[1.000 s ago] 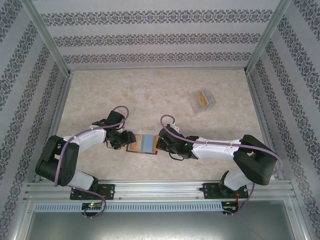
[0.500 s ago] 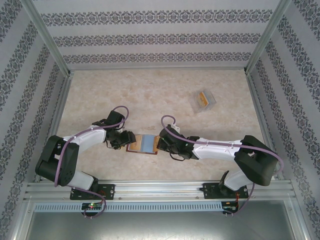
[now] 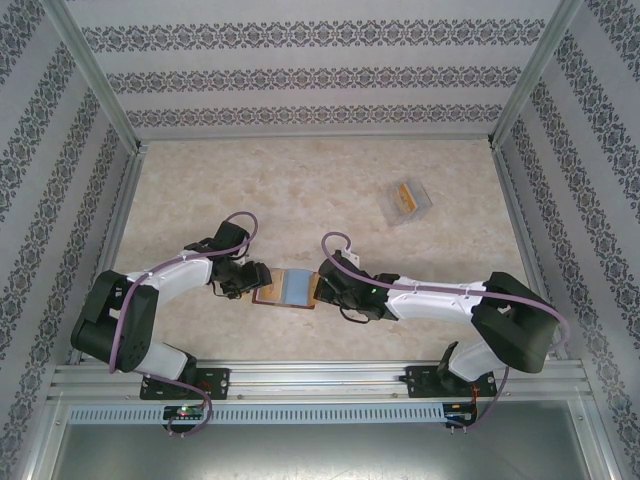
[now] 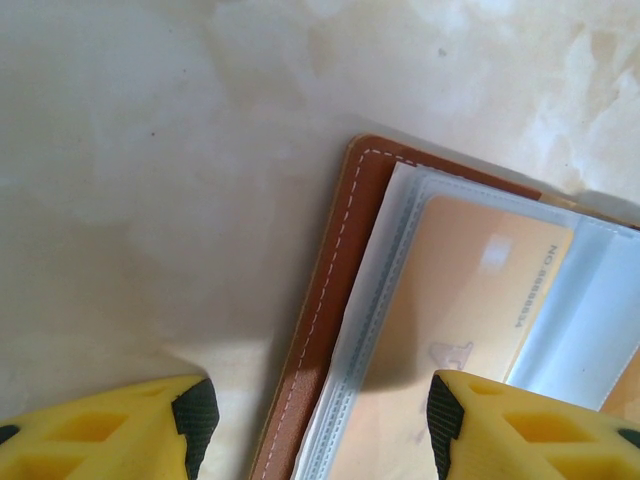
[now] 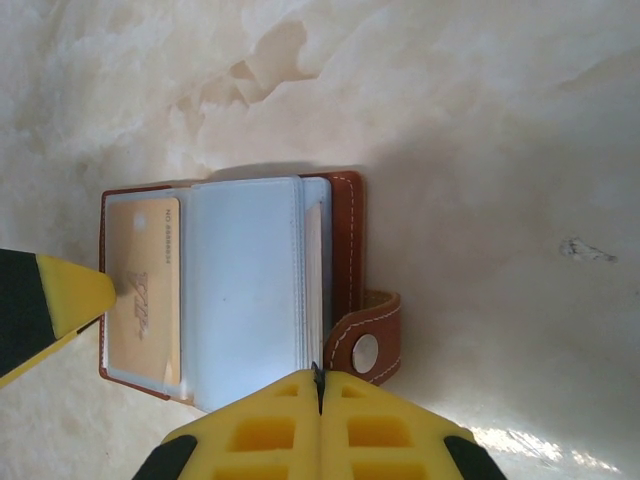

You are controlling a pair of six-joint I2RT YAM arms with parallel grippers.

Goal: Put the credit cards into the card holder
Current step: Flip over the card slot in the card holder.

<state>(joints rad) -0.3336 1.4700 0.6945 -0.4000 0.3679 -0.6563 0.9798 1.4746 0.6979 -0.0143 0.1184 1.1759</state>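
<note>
The card holder lies open on the table between the two arms, its brown leather rim and clear sleeves facing up. An orange credit card sits inside the leftmost sleeve. My left gripper is open, one finger over the bare table and the other over the carded sleeve, straddling the holder's left edge. My right gripper is shut, its tip at the near edge of the sleeve stack, next to the snap strap.
A clear plastic box with an orange card inside lies at the back right of the marble-patterned table. Metal frame posts and patterned walls close in the sides and back.
</note>
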